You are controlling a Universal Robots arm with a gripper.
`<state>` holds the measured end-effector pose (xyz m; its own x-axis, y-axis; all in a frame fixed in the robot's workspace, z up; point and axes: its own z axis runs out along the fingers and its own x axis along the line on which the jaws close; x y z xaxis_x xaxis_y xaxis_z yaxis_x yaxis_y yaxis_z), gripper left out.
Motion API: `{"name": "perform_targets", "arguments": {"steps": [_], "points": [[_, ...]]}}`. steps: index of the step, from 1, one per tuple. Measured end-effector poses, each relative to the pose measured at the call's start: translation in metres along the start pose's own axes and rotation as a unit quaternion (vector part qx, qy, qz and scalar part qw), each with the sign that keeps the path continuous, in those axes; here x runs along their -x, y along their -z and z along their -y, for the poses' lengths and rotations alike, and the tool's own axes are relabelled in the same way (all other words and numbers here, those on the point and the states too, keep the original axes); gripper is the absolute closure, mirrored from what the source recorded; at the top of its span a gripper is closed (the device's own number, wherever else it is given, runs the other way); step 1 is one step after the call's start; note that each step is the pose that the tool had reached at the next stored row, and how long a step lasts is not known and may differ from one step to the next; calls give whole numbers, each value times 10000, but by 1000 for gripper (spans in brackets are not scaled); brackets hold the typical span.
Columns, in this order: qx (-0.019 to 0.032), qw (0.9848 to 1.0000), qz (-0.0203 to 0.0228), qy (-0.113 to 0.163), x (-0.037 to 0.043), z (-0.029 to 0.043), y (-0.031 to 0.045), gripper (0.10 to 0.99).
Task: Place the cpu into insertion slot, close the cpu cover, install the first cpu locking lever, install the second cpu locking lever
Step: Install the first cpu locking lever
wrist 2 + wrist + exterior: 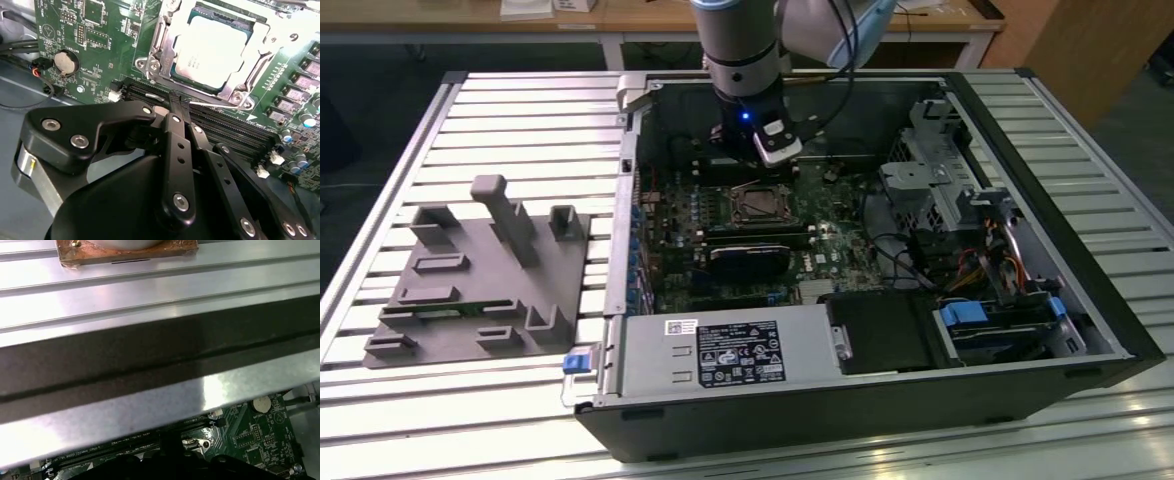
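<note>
Two steps look done: the cpu point(210, 47) sits in the insertion slot point(757, 205) under the closed cpu cover point(232, 90). The tool point(172, 102), pressed together, sits at a thin wire locking lever point(215, 105); latching it likely demands a precise press.

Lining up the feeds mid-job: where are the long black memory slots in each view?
Exterior view: memory slots, just below the cpu in the picture.
Second wrist view: memory slots, alongside the cpu.
First wrist view: memory slots, beside the case's metal edge.
Shared landmark: round coin battery in both wrist views.
</note>
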<state>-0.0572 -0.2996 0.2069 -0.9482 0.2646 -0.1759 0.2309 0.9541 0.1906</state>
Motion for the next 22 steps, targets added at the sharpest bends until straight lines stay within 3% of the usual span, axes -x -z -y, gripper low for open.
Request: {"name": "perform_targets", "arguments": {"steps": [10, 18, 22], "points": [[-39, 9998, 54, -184, -32, -29, -30, 980], [-91, 9991, 153, -376, -46, -17, -88, 980], [-113, 9988, 174, -448, -49, -19, -100, 980]]}}
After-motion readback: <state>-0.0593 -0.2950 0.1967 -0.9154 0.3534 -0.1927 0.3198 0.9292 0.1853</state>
